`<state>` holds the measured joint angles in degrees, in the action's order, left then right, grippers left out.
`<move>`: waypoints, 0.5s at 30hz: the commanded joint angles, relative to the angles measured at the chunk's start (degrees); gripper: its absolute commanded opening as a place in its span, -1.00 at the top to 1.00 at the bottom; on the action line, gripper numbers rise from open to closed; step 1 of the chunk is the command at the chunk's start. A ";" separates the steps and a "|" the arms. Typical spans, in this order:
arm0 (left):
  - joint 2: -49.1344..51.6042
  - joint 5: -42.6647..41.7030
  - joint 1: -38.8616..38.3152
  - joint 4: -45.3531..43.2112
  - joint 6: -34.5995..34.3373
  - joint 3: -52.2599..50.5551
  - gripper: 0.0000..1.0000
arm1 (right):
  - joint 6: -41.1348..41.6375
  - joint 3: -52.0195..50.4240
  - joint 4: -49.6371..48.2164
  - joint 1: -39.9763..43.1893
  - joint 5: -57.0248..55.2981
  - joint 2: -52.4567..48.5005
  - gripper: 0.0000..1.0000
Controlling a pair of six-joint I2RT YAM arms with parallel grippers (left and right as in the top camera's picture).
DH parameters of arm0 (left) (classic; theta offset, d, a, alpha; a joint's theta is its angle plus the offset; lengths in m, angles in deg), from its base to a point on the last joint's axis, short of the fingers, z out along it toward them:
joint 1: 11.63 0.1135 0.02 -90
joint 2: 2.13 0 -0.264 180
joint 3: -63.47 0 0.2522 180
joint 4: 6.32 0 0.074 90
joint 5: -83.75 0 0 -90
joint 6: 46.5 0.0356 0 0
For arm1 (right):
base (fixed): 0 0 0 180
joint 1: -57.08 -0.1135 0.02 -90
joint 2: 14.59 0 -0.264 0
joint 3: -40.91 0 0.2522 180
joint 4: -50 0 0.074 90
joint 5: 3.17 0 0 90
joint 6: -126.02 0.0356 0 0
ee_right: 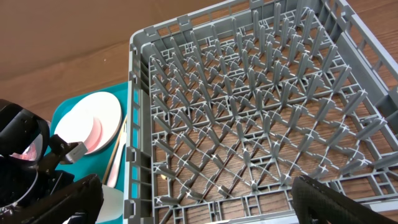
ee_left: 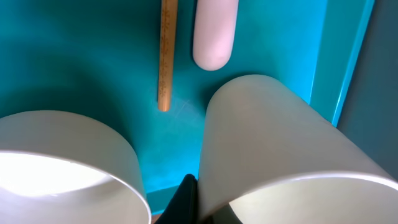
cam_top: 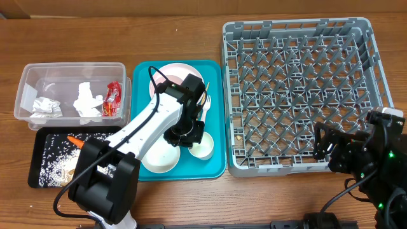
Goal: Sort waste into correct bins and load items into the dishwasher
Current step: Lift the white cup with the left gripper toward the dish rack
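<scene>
On the teal tray (cam_top: 216, 162) lie a pale pink plate (cam_top: 170, 75), a large white bowl (cam_top: 159, 156) and a smaller white bowl (cam_top: 203, 149). My left gripper (cam_top: 186, 135) is down between the two bowls, shut on the left wall of the smaller bowl (ee_left: 280, 143); one black finger (ee_left: 186, 198) presses its outside. Beyond lie the chopstick (ee_left: 166, 56) and the fork handle (ee_left: 214, 34). My right gripper (cam_top: 346, 152) stands open over the near right corner of the grey dish rack (cam_top: 299, 95), nothing between its fingers (ee_right: 348, 199).
A clear tub (cam_top: 73, 70) at the left holds white napkins (cam_top: 86, 102) and a red wrapper (cam_top: 113, 98). In front of it a black tray (cam_top: 38, 159) carries crumbs and an orange carrot (cam_top: 76, 140). The rack's pegs (ee_right: 261, 106) stand bare.
</scene>
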<state>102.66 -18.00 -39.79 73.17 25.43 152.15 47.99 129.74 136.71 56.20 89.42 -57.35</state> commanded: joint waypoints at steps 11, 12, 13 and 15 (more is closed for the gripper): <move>-0.83 -16.17 9.73 8.87 23.12 11.17 0.92 | -0.26 1.11 0.15 -0.28 0.09 -0.02 -1.00; -0.83 -20.20 10.62 9.01 25.51 12.02 0.92 | -0.72 1.11 0.46 -0.28 0.09 -0.02 -1.00; -0.83 -25.77 11.69 9.03 28.83 12.87 0.91 | -1.49 1.11 0.70 -0.28 0.37 -0.02 -0.94; -0.83 -38.23 13.64 8.94 36.13 13.62 0.92 | -4.13 1.11 0.85 -0.28 3.54 -0.09 -0.88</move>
<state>102.66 -34.02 -28.66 81.81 46.57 163.32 47.26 129.74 137.45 56.20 89.70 -57.35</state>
